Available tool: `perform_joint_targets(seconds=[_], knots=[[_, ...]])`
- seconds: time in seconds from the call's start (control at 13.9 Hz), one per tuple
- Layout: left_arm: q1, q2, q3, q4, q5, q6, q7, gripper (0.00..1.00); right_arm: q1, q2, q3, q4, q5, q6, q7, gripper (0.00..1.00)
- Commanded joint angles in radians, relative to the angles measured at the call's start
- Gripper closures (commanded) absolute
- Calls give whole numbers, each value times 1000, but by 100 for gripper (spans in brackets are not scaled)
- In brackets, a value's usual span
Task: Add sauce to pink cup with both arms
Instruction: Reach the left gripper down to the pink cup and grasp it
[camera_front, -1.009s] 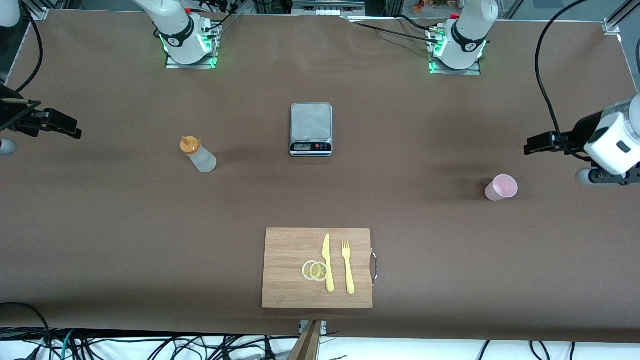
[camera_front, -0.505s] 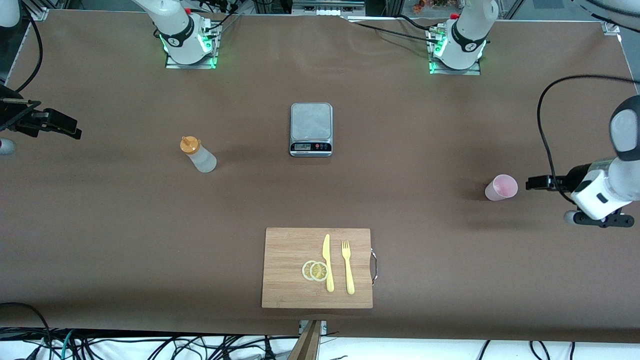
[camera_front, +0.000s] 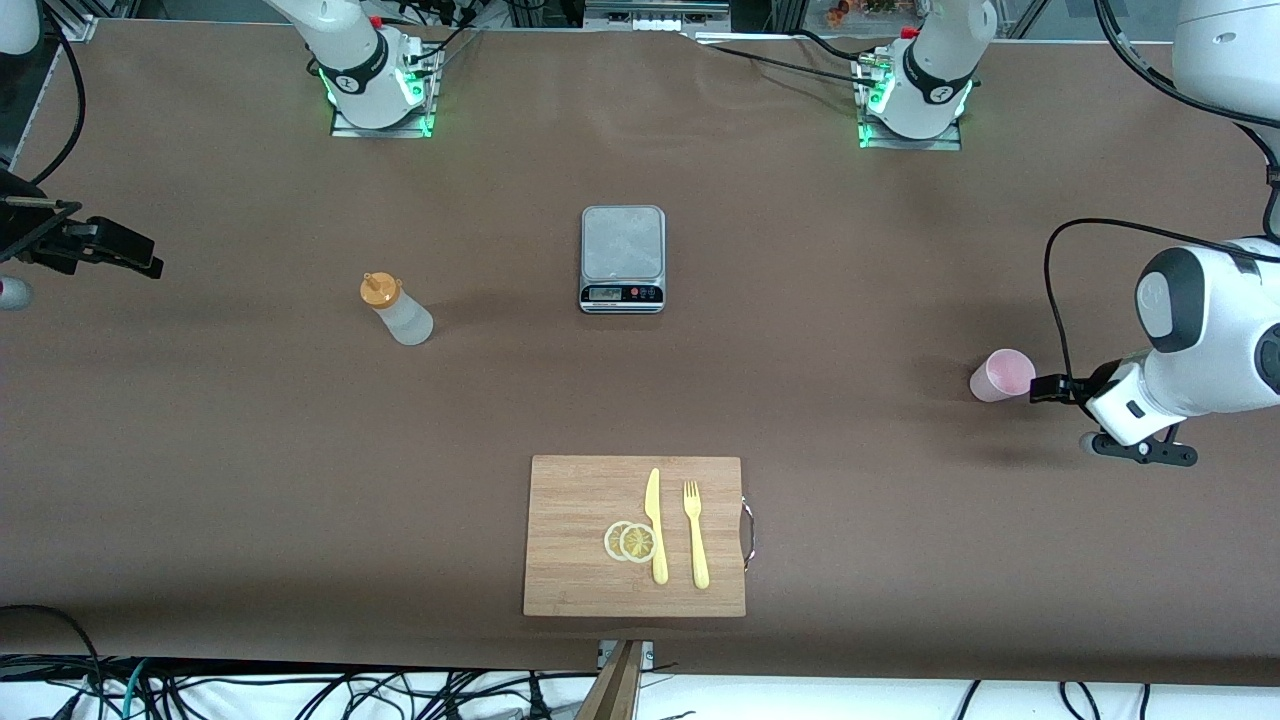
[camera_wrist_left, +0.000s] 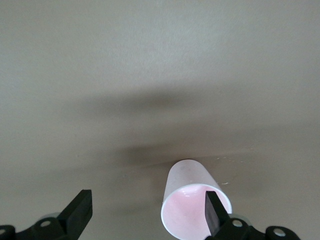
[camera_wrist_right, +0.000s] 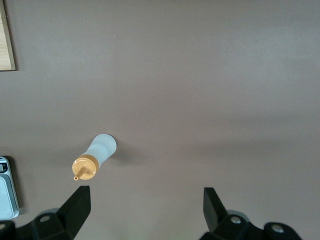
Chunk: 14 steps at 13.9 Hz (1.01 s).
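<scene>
The pink cup (camera_front: 1002, 375) stands upright on the brown table toward the left arm's end. My left gripper (camera_front: 1045, 388) is open and empty, low beside the cup. In the left wrist view the cup (camera_wrist_left: 192, 190) sits in line with one finger (camera_wrist_left: 214, 215), off the middle of the gripper (camera_wrist_left: 146, 214). The sauce bottle (camera_front: 397, 311), whitish with an orange cap, stands toward the right arm's end. My right gripper (camera_front: 135, 258) waits open and empty over that end of the table. In the right wrist view the bottle (camera_wrist_right: 97, 155) lies ahead of the open gripper (camera_wrist_right: 145, 207).
A grey kitchen scale (camera_front: 622, 258) stands mid-table. A wooden cutting board (camera_front: 570, 500) lies nearer the front camera, with a yellow knife (camera_front: 655, 525), a yellow fork (camera_front: 695, 535) and lemon slices (camera_front: 630, 541) on it.
My left arm has swung down and in, bringing its gripper from above the table's end to just beside the pink cup. The right arm has not moved.
</scene>
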Motion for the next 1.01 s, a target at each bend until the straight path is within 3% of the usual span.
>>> perform_joint_targets(seconds=[0.0,0.65,0.72,0.94], knots=[[6,-26,22,-107,-43,106,52,2,-2,0,0,2,-5,5,-16,0],[-6,-70,42,-232,-98,155,52,7,-2,-2,0,2,-5,5,-14,0],[-9,-70,42,-232,-98,154,50,16,-2,0,0,2,-5,5,-16,0],[-9,-70,42,-230,-98,144,37,80,-2,0,0,2,-5,4,-14,0]])
